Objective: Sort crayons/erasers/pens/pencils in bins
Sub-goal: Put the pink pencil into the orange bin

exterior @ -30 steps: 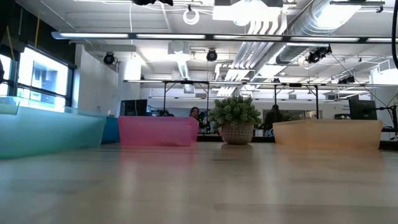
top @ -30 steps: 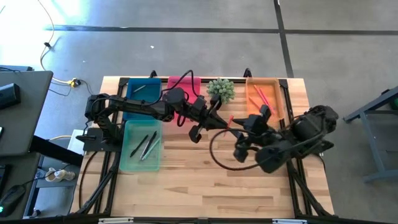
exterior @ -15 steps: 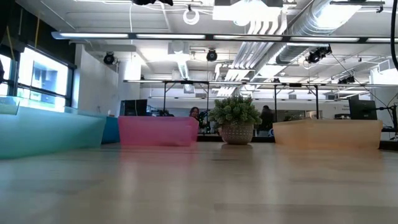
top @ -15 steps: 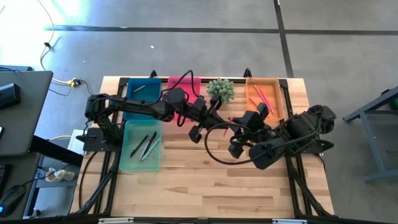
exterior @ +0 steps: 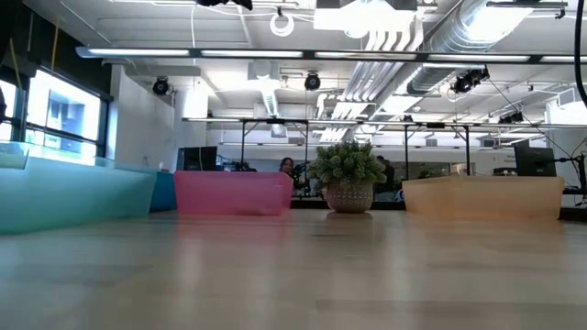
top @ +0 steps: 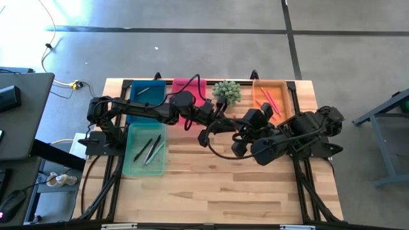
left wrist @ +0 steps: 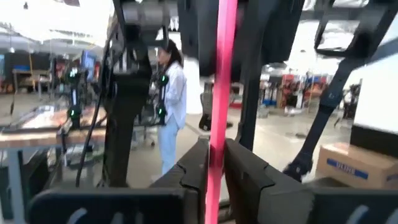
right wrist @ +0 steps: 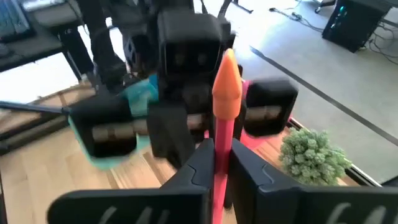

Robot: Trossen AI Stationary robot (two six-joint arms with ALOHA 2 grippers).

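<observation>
Change since a second ago: the right arm has swung in toward the middle of the surface (top: 211,185); its hand, then wide and short of the stick, now meets the left hand above the wood. The left arm has hardly moved.
Right hand (top: 238,132): closed on a salmon-pink pencil (right wrist: 222,118); in its wrist view the two dark fingers (right wrist: 199,163) pinch the shaft from both sides, the orange tip pointing away toward the left arm's wrist.
Left hand (top: 220,123): its fingers (left wrist: 196,163) sit close against the same pencil on either side in the left wrist view, the pink shaft running up between them; whether they have begun to loosen cannot be told.
Pencil position: held in the air between the two hands, in front of the plant (top: 227,92), clear of every bin.
Pale teal bin (top: 131,167): near left, holds two dark sticks (top: 148,150).
Blue bin (top: 135,88): far left, one thin light stick inside.
Pink bin (top: 185,84): far middle, partly hidden by the left arm.
Orange bin (top: 286,99): far right, holds pink pencils (top: 270,99).
Low view: neither hand shows; the plant stands between the pink and orange bins.
Room beyond: a person in a pale top (left wrist: 170,93) stands behind the right arm.
</observation>
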